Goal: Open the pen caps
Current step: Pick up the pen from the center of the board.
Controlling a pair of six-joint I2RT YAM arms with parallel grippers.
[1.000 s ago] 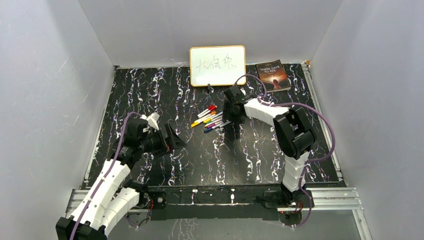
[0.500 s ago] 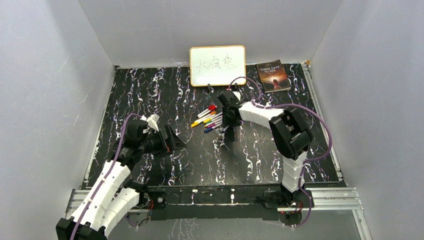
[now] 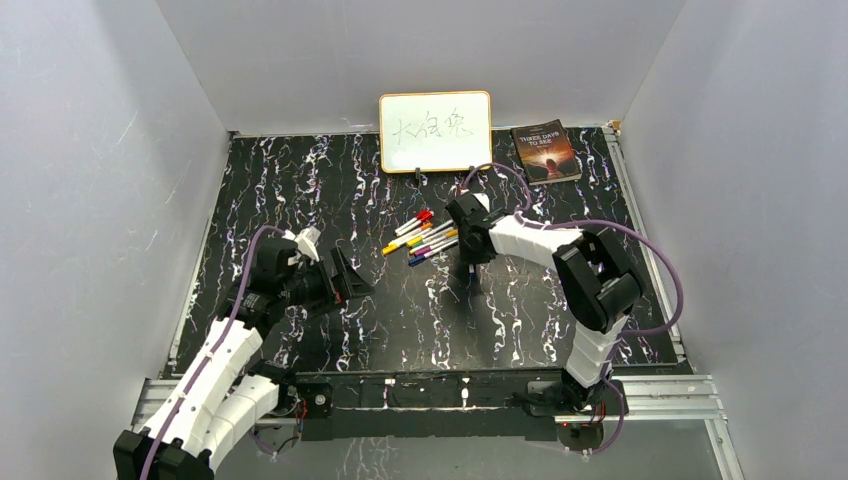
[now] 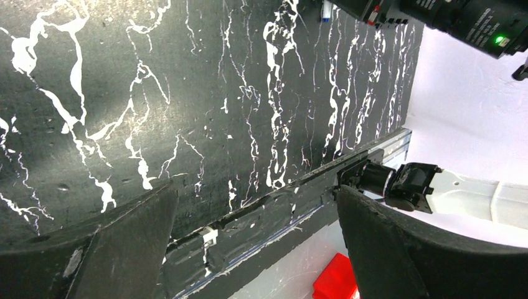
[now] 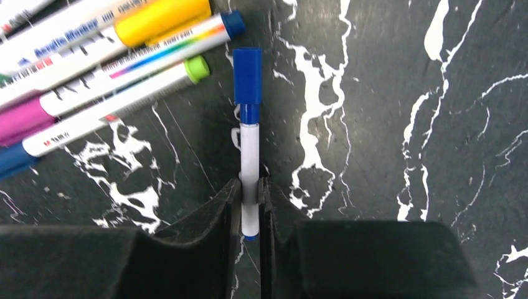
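Black, white-veined table [image 3: 330, 180] between grey walls, with a whiteboard [image 3: 435, 131] and a book [image 3: 546, 152] at its far edge. From above, the pens [image 3: 420, 238] lie bunched mid-table, with the right gripper [image 3: 463, 238] just beside them. Only the right wrist view shows its fingers pinched narrowly on a blue pen [image 5: 249, 156], the blue cap [image 5: 248, 75] on it. The left gripper [image 4: 255, 190], well apart from the pens, is spread wide and holds nothing.
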